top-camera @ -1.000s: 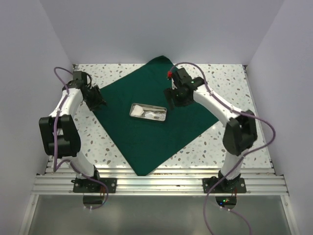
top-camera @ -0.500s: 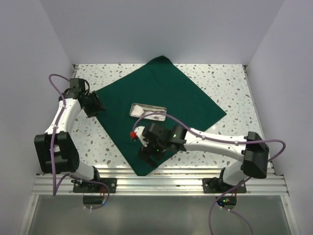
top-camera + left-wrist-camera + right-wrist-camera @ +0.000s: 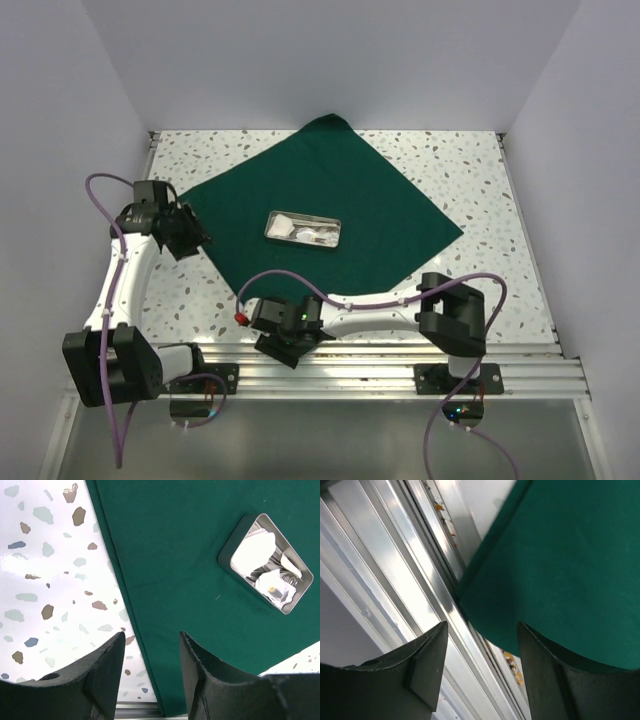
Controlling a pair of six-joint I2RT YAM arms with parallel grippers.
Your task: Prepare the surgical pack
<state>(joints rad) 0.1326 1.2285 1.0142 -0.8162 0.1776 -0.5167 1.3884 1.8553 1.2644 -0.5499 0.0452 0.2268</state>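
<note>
Lying flat on the bench [image 3: 470,160] with its corners pointing away, near, left and right, the surgical pack [image 3: 385,215] is a large dark green cloth, smooth, with a thin hemmed edge and barely a crease. Its near corner reaches the front edge of the bench and hangs just over the aluminium rail [image 3: 350,375]. A shallow metal tray [image 3: 240,536] sits on the middle of the cloth. Inside it are white pads [image 3: 250,555] and some steel instruments [image 3: 282,575], too jumbled to tell apart. The bench top is white with grey and brown speckles, and plain pale walls [image 3: 330,60] close it in on three sides. The right end effector [image 3: 482,627] is low at the near corner with its fingers apart; the cloth corner shows in the gap and neither finger touches it. The left end effector [image 3: 151,636] is above the cloth's left edge, also open and empty, with speckled bench under one finger and green cloth under the other.
</note>
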